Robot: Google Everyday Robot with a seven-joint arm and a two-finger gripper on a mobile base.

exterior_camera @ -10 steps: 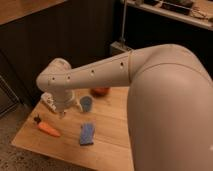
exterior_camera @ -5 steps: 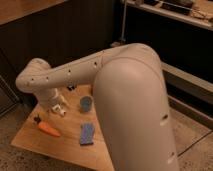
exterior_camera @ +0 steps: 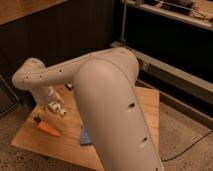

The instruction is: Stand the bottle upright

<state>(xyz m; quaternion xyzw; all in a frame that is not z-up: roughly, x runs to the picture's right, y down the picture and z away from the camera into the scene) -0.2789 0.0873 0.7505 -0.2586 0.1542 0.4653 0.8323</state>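
Observation:
My gripper [exterior_camera: 55, 106] hangs from the white arm [exterior_camera: 100, 85] over the left part of the wooden table [exterior_camera: 145, 107]. A small white cylinder, which I take for the bottle [exterior_camera: 61, 111], lies tilted right at the gripper's tip. Whether the gripper touches it cannot be told. The orange carrot [exterior_camera: 49, 129] lies just in front of them, to the left.
A blue cloth-like item [exterior_camera: 85, 136] lies right of the carrot, partly hidden by the arm. A small dark object [exterior_camera: 68, 87] sits at the table's back. The arm covers the table's middle. A dark wall and a metal rack [exterior_camera: 165, 60] stand behind.
The arm has swung further across the view and now hides the blue cup. The gripper has shifted slightly left and stays low over the white bottle near the carrot.

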